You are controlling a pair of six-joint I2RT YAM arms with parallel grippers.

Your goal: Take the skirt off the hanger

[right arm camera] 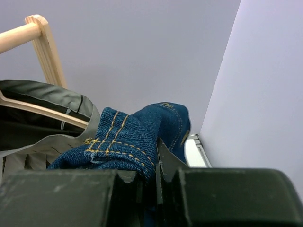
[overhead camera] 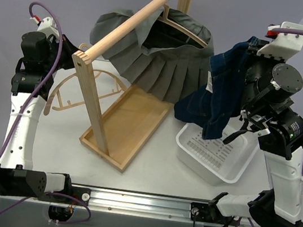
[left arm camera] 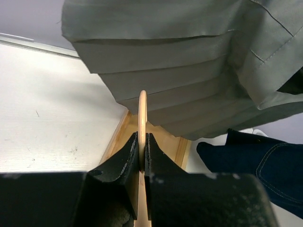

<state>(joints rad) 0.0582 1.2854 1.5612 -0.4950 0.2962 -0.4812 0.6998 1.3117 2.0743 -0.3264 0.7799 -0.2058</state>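
Observation:
A grey pleated skirt (overhead camera: 163,69) hangs on a wooden hanger (overhead camera: 185,30) from the rack's rod (overhead camera: 131,22). It also shows in the left wrist view (left arm camera: 180,71) and the right wrist view (right arm camera: 47,97). My left gripper (overhead camera: 67,61) is shut on a bare wooden hanger (overhead camera: 70,85), seen edge-on between the jaws (left arm camera: 142,111), left of the rack. My right gripper (overhead camera: 250,53) is shut on a dark blue denim skirt (overhead camera: 222,95) and holds it up above a white basket (overhead camera: 213,157). The denim bunches over the right fingers (right arm camera: 125,137).
The wooden rack stands on a shallow wooden tray base (overhead camera: 126,127) mid-table, its near post (overhead camera: 93,102) beside the bare hanger. The white basket sits right of the tray. A purple wall is close on the right (right arm camera: 265,94).

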